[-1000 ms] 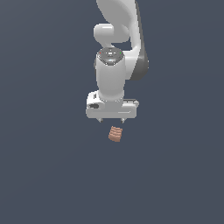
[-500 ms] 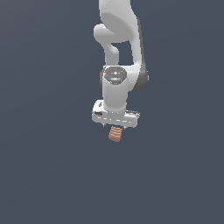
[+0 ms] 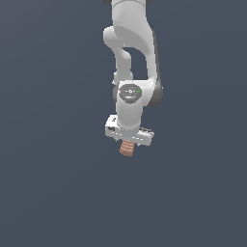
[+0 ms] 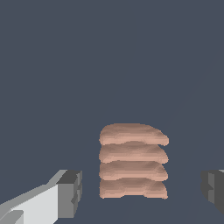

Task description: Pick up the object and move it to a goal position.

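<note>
Hanging from the top of the exterior view, the white arm (image 3: 129,43) bends down to a wrist joint with a round dark cap, and below it the gripper (image 3: 128,143) sits tilted, its flat white body sloping down toward the exterior view's right. The object (image 3: 127,149), a small reddish-brown ridged block far narrower than the gripper's body, shows just under that body, its upper end hidden behind the gripper's lower edge. The fingers are too small to make out here, so contact cannot be judged from this view. Around all of this lies a plain dark grey-blue floor (image 3: 53,193) with no visible edge. From the wrist view, the object (image 4: 132,161) stands in the middle as a stack of four rounded, pinkish-brown ridges, one above another, the topmost a little wider and jutting out to one side. One fingertip (image 4: 70,193) is a dark grey pad on a white finger at one side of the block; the other pad (image 4: 213,186) shows at the picture's far edge. A clear strip of floor shows between each pad and the block, so the jaws stand apart, wide of the object on both sides and not touching it. The object lies between the two pads, nearer to the first pad.
</note>
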`<state>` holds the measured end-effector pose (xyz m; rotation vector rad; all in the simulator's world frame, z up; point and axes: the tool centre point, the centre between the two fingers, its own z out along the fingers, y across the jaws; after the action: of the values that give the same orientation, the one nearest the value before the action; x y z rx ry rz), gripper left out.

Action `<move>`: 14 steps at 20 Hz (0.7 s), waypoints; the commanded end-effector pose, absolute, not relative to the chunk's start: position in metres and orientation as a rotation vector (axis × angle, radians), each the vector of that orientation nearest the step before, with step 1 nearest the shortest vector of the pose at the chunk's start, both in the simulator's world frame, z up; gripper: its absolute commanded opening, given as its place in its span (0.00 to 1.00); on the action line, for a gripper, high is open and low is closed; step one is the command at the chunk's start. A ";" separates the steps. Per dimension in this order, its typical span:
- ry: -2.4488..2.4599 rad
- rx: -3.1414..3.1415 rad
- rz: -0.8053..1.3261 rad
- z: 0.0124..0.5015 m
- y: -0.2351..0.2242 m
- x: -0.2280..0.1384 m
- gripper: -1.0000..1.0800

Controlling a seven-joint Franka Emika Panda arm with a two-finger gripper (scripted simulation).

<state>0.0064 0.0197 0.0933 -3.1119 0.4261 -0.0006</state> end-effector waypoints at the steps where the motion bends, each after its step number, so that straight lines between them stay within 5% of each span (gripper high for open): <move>1: 0.442 -3.110 0.000 0.091 0.020 0.006 0.96; 14: 0.441 -3.110 0.000 0.051 0.020 0.005 0.96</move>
<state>0.0050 0.0202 0.0587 -3.1106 0.4402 0.0003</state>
